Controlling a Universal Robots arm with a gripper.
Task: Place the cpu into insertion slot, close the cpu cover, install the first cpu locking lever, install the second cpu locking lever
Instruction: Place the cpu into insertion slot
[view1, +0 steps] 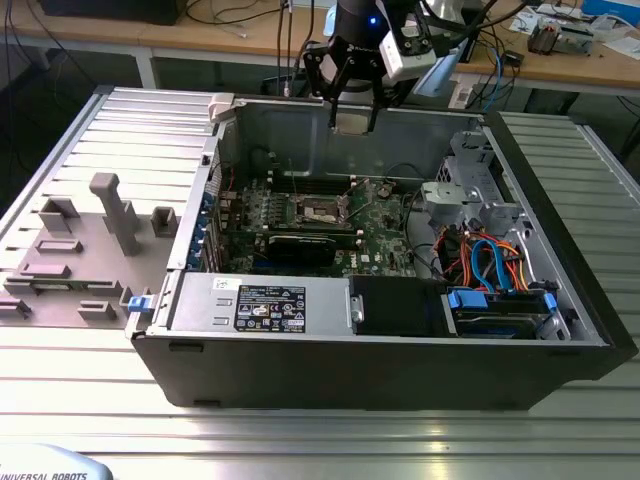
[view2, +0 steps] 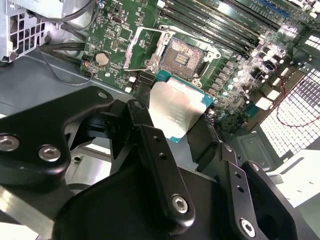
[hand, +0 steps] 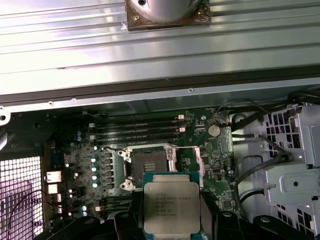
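The cpu (hand: 171, 207) hangs pinched at its edges by the tool (view2: 174, 116), well above the uncovered insertion slot (hand: 148, 163) on the green motherboard (hand: 207, 150). Judging from here, a tilted or offset descent could bend the socket's contacts.

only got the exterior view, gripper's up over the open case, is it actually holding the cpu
observer: yes. In the first wrist view the cpu sits clamped between the fingers of the gripper, with its metal top facing the camera.
operator: ok and is the cover out of the way
observer: yes. In the second wrist view the cpu cover is swung open beside the insertion slot.
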